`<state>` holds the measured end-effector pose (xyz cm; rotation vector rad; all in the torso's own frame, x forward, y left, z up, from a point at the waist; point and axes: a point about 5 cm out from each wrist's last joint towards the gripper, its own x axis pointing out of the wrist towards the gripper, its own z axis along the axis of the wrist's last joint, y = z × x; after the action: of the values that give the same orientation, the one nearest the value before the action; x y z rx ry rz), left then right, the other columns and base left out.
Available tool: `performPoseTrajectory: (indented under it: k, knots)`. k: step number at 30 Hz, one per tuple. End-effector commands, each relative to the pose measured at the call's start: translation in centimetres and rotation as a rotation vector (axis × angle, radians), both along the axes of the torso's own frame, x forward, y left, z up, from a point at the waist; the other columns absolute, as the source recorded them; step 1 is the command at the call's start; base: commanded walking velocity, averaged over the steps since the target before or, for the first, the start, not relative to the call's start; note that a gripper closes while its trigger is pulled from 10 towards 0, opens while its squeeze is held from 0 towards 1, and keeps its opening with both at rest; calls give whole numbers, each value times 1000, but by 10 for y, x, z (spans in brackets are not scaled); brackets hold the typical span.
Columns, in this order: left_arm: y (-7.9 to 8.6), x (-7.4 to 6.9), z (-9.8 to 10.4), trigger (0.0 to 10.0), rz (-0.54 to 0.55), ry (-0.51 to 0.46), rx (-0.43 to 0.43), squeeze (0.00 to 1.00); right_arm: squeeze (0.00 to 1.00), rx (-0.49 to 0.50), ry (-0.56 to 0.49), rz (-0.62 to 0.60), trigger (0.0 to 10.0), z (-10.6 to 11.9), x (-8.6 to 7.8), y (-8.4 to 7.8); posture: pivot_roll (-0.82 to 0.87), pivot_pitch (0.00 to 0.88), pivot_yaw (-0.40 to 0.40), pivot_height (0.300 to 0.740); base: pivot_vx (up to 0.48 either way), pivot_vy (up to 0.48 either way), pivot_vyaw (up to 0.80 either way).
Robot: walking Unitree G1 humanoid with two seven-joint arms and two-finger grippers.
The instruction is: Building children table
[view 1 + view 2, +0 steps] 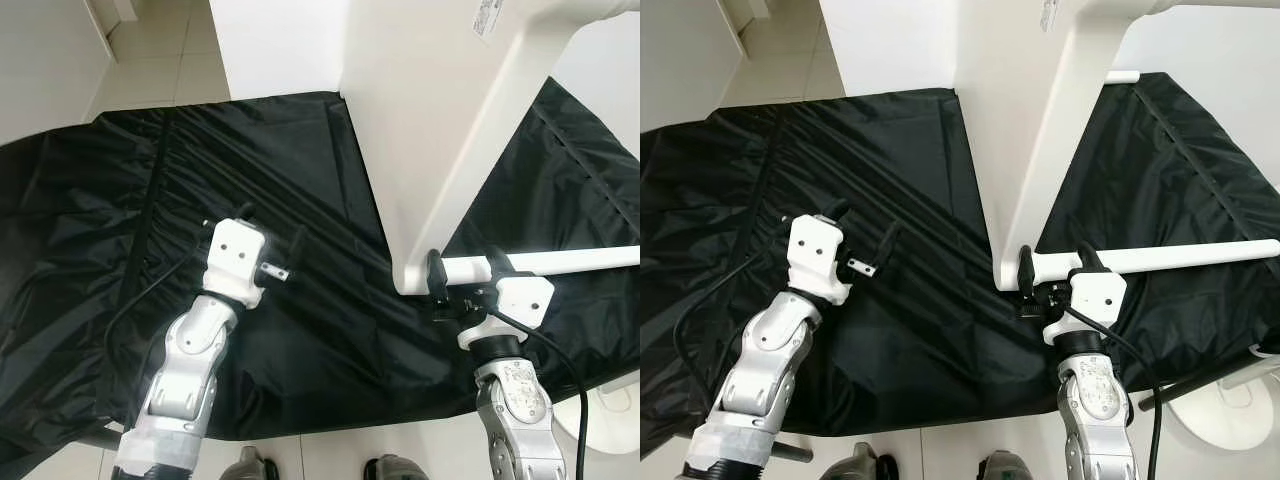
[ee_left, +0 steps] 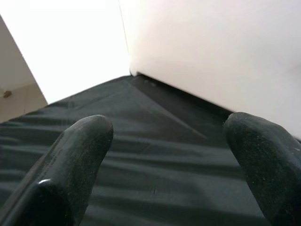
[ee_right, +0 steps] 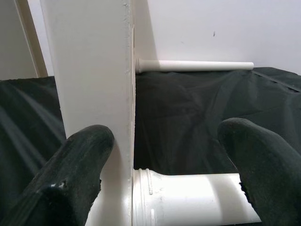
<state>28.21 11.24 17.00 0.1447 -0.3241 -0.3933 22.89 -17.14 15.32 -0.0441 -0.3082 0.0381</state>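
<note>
Black sheet (image 1: 300, 200) covers a table. My left gripper (image 1: 272, 243) hovers over it, fingers (image 2: 70, 165) spread, holding nothing. White tabletop (image 1: 420, 130) stands on edge mid-sheet, right of that gripper. At its lower corner a white leg (image 1: 570, 262) sticks out to the right. My right gripper (image 1: 467, 271) is at that joint, fingers (image 3: 80, 169) spread along the leg, not pinching.

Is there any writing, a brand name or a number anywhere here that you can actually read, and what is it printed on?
A small sticker with dark print sits on the top face of the white table top, near the upper edge of the head views: too small and blurred to read.
No other words, numbers or signs can be made out on the black sheet, the white table leg or the robot's arms.
</note>
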Motion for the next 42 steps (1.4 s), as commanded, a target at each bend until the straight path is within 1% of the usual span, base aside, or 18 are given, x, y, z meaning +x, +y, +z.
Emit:
performPoseTrajectory:
  k: [1, 12, 14, 17, 19, 22, 26, 29, 30, 34, 35, 36, 37, 38, 42]
  knots:
    - [7, 0, 2, 10000, 58, -2, -18, 0, 0, 8, 3, 17, 10000, 0, 4, 5, -86, 105, 49, 740, 0, 0, 0]
    - [10, 3, 5, 10000, 90, -5, -22, 0, 0, 6, -9, 10, 10000, 3, 9, 5, -85, 117, 51, 740, 0, 0, 0]
    - [10, 1, 2, 10000, 110, 14, -37, 0, 0, 10, -8, 4, 10000, 4, 11, 4, -90, 117, 46, 740, 0, 0, 0]
    - [10, 1, 0, 10000, 118, 25, -38, 0, 0, 8, -4, 3, 10000, 3, 12, 4, -90, 117, 46, 740, 0, 0, 0]
    - [9, 0, -1, 10000, 117, 22, -28, 0, 0, 1, 3, 2, 10000, 1, 13, 4, -88, 116, 42, 740, 0, 0, 0]
    - [5, 0, -4, 10000, 114, 43, -44, 0, 0, 2, 11, 7, 10000, -1, 16, 6, -85, 111, 36, 740, 0, 0, 0]
    - [4, 0, -3, 10000, 100, 45, -46, 0, 0, 5, 14, 15, 10000, -1, 18, 7, -79, 110, 35, 740, 0, 0, 0]
    - [3, -1, -2, 10000, 76, 49, -65, 0, 0, 7, 19, 23, 10000, -2, 19, 8, -77, 109, 34, 740, 0, 0, 0]
    - [4, -1, -2, 10000, 76, 51, -68, 1000, 1000, 15, 23, 35, 10000, -3, 19, 8, -74, 106, 31, 740, 0, 0, 0]
    - [6, -1, -2, 10000, 94, 52, -46, 1000, 1000, 5, 19, 32, 10000, -4, 17, 6, -74, 107, 29, 740, 0, 0, 0]
    - [6, -1, -2, 10000, 96, 50, -42, 0, 953, 3, 19, 30, 10000, -4, 16, 5, -74, 107, 29, 740, 0, 0, 0]
    - [6, -1, -2, 10000, 96, 50, -42, 0, 953, 3, 19, 30, 10000, -4, 16, 5, -74, 107, 29, 740, 0, 0, 0]
    - [5, -2, -3, 10000, 96, 51, -42, 0, 255, 0, 13, 14, 10000, -4, 14, 3, -76, 106, 28, 740, 0, 0, 0]
    - [5, -2, -3, 10000, 95, 52, -41, 0, 0, 2, 7, -2, 10000, -4, 11, 1, -76, 106, 29, 740, 0, 0, 0]
    - [3, -3, -4, 10000, 91, 55, -41, 0, 0, 6, 1, -16, 10000, -5, 6, 0, -77, 106, 31, 740, 0, 0, 0]
